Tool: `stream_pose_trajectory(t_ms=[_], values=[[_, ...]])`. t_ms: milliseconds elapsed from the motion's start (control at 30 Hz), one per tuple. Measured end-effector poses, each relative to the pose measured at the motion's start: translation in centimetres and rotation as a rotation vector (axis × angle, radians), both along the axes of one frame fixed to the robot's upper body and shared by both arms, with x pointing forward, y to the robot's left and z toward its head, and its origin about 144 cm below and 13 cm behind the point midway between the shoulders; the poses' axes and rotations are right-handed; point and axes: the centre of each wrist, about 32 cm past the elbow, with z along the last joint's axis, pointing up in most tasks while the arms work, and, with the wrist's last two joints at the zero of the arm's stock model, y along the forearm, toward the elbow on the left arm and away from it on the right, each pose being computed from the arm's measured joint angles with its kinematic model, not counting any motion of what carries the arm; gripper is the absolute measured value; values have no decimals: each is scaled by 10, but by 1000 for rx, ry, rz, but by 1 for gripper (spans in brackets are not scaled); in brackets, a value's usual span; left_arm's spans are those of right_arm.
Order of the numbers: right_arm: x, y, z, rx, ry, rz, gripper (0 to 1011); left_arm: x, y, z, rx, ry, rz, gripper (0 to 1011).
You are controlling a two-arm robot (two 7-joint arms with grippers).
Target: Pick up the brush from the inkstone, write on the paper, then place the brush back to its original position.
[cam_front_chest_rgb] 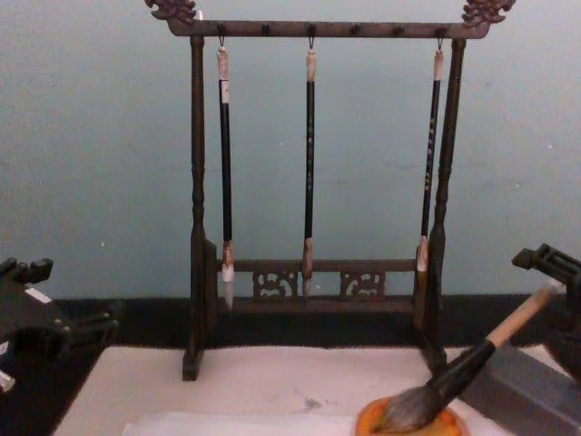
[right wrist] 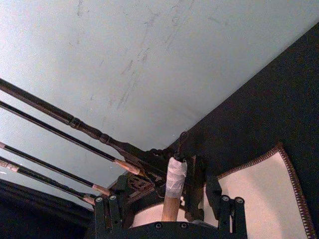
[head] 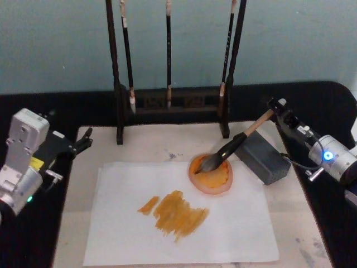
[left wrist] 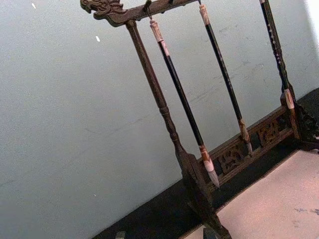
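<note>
Reading near to far: the paper [head: 234, 223] carries broad orange strokes [head: 175, 211], but the writing step is still to come. Just behind, at the paper's far edge, the inkstone [head: 207, 188] holds the bristles of the brush [head: 234, 146]. Its handle slants up and back over the grey block [head: 268, 162].

The right gripper [head: 278, 107] sits at the handle's white-wrapped end. In the right wrist view its fingers [right wrist: 107, 209] stand apart on either side of the handle, with clear gaps, so nothing is clamped.

Judgement: this is the pick-up step, with the brush resting home. The next move calls for closing the right gripper on the handle, without nudging it or tipping the dish.

The left gripper [head: 83, 142] is parked at the table's left edge; it is open. The brush rack [head: 167, 103] stands farthest back.
</note>
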Motion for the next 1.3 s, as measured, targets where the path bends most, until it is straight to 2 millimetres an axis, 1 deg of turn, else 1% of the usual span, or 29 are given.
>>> stream_pose_trajectory(t_ms=[233,300,367,500,533,633,667,700,767,800,833,933,1100,1200,1300], values=[[0,0,0,1,1,1,995,0,0,0,0,0,0,1010],[0,0,0,2,1,1,944,0,0,0,0,0,0,1010],[0,0,0,2,1,1,914,0,0,0,0,0,0,1010],[0,0,0,2,2,2,817,0,0,0,0,0,0,1010],[0,0,0,3,2,2,762,0,0,0,0,0,0,1010],[0,0,0,3,2,2,705,0,0,0,0,0,0,1010],[0,0,0,3,2,2,645,0,0,0,0,0,0,1010],[0,0,0,3,2,2,625,0,0,0,0,0,0,1010],[0,0,0,3,2,2,544,0,0,0,0,0,0,1010],[0,0,0,3,2,2,531,0,0,0,0,0,0,1010],[0,0,0,4,2,2,478,0,0,0,0,0,0,1010],[0,0,0,4,3,2,396,0,0,0,0,0,0,1010],[0,0,0,4,3,2,216,0,0,0,0,0,0,1010],[0,0,0,4,3,2,162,0,0,0,0,0,0,1010],[0,0,0,4,3,2,155,0,0,0,0,0,0,1010]])
